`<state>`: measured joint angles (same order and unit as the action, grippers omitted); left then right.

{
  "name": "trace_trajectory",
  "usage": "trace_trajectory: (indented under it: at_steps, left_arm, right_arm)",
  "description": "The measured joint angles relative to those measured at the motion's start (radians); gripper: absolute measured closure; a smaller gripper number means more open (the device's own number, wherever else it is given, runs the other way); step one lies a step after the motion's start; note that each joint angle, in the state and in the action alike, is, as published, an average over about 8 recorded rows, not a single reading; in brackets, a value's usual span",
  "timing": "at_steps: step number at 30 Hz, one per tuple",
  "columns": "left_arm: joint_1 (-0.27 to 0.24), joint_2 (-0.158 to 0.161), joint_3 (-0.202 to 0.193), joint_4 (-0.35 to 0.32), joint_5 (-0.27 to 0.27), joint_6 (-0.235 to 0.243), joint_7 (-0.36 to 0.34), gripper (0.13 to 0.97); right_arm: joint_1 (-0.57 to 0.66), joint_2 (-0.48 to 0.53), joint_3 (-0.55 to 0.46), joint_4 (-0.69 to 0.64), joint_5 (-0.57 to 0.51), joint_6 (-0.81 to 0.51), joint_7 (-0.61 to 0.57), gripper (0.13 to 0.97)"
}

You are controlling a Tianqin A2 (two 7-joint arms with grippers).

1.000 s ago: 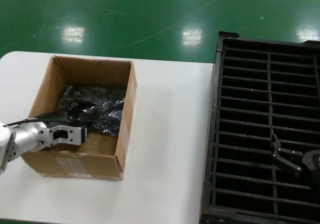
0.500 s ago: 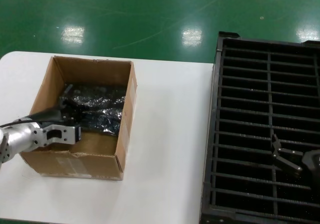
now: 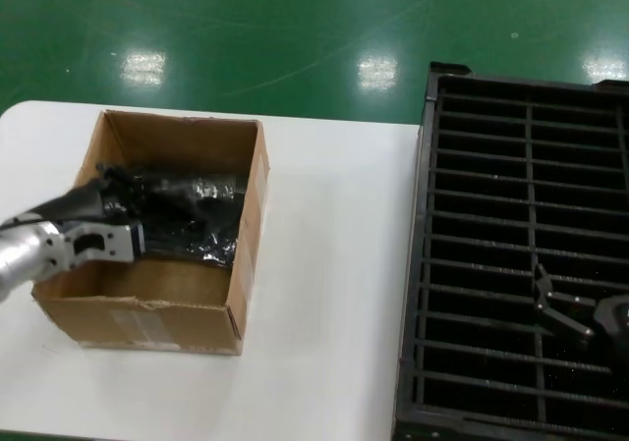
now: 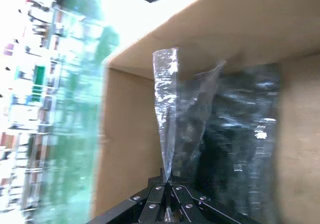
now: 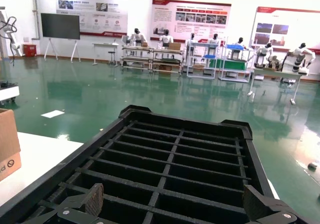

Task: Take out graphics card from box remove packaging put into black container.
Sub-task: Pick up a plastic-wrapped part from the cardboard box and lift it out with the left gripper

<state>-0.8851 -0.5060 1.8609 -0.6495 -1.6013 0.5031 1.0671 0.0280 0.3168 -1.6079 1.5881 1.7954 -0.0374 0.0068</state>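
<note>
The brown cardboard box [image 3: 147,315] stands on the left of the white table. Inside it lies the shiny crinkly packaging [image 3: 192,217], dark with whatever is in it; the graphics card itself does not show. My left gripper [image 3: 120,215] reaches in over the box's left wall and is shut on one edge of the packaging. In the left wrist view the jaws [image 4: 167,188] pinch a raised fold of the packaging [image 4: 167,109] beside the box wall [image 4: 125,149]. My right gripper [image 3: 563,303] hangs open and empty over the black container [image 3: 428,166], as its wrist view [image 5: 174,204] also shows.
The white table [image 3: 334,264] has bare surface between the box and the container. The container's ribs [image 5: 165,169] divide it into long narrow slots. Green floor lies beyond the table's far edge.
My left gripper has moved up and a little to the left, and has just shut on the packaging. The packaging still lies in the box. The right arm has not moved.
</note>
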Motion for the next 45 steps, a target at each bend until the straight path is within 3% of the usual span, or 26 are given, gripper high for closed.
trace_trajectory:
  at_steps: [7, 15, 22, 27, 31, 36, 45]
  left_arm:
    - [0.070, -0.070, -0.008, -0.216, 0.028, -0.039, -0.130, 0.957]
    - [0.166, -0.172, -0.028, -0.478, 0.075, -0.080, -0.301, 0.957]
    - [0.301, -0.272, -0.080, -0.759, 0.088, -0.096, -0.455, 0.957]
    - [0.413, -0.324, -0.125, -0.928, 0.052, -0.090, -0.515, 0.957]
    - [0.485, -0.334, -0.141, -1.001, 0.005, -0.067, -0.523, 0.957]
    - [0.543, -0.318, -0.139, -1.035, -0.039, -0.036, -0.497, 0.957]
    - [0.584, -0.296, -0.130, -1.052, -0.073, -0.005, -0.466, 0.957]
  right_arm:
    - [0.000, 0.000, 0.000, 0.000, 0.000, 0.000, 0.000, 0.129]
    - [0.000, 0.000, 0.000, 0.000, 0.000, 0.000, 0.000, 0.129]
    - [0.000, 0.000, 0.000, 0.000, 0.000, 0.000, 0.000, 0.129]
    - [0.000, 0.000, 0.000, 0.000, 0.000, 0.000, 0.000, 0.129]
    - [0.000, 0.000, 0.000, 0.000, 0.000, 0.000, 0.000, 0.129]
    - [0.000, 0.000, 0.000, 0.000, 0.000, 0.000, 0.000, 0.129]
    - [0.000, -0.001, 0.001, 0.000, 0.000, -0.002, -0.001, 0.129]
